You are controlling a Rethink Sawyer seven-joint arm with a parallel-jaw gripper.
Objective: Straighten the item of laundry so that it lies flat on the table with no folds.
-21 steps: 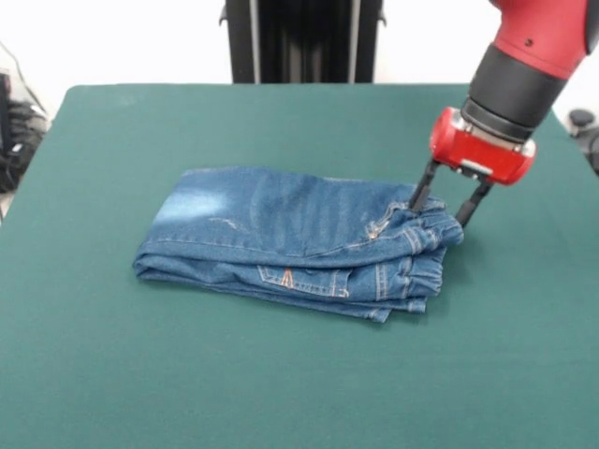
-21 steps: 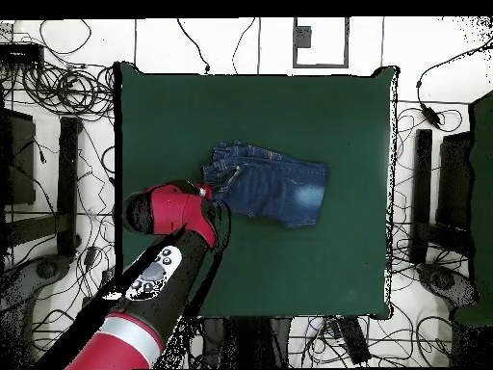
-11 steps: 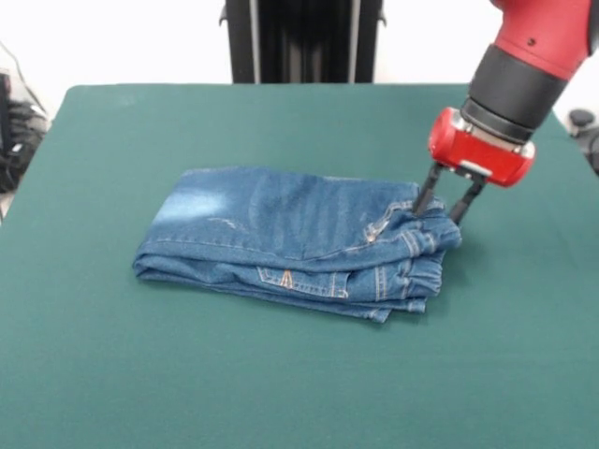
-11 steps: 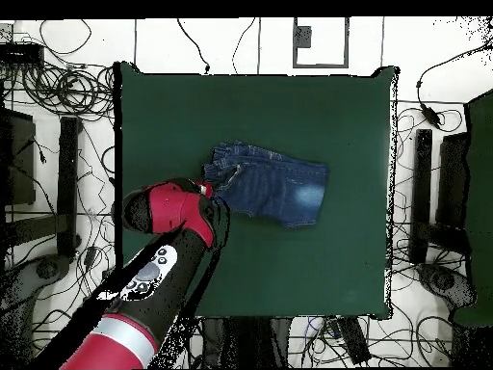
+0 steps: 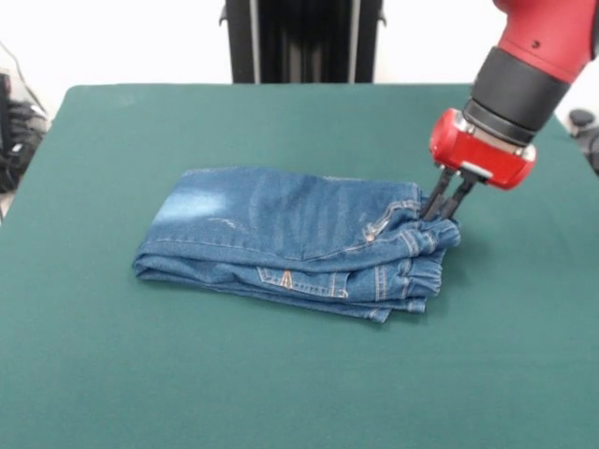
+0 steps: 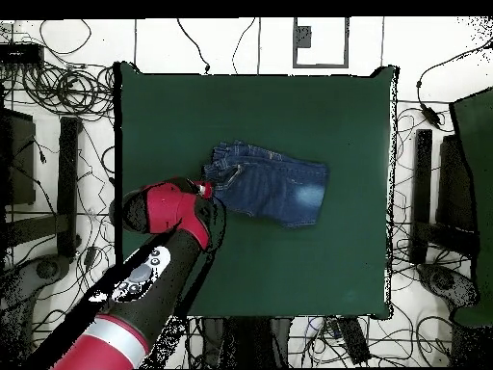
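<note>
Lying folded over on itself near the middle of the table (image 5: 112, 374), the item of laundry (image 5: 299, 241) is a small pair of blue denim jeans stacked in layers, not spread flat. In the front view its long axis runs left to right, with a faded whitish patch on the top layer toward the left end and the gathered elastic waistband bunched at the right end. Orange-tan stitching shows along the near edge, where the lower layers stick out from under the top one.

At the waistband's far right corner stands the gripper (image 5: 446, 208), its red body tilted above and its two thin black fingers drawn close together, pinching a bit of the waistband denim between them. The red and black arm (image 5: 533, 56) reaches down to it from the upper right.

Around the jeans the dark green cloth of the table lies bare on every side.
</note>
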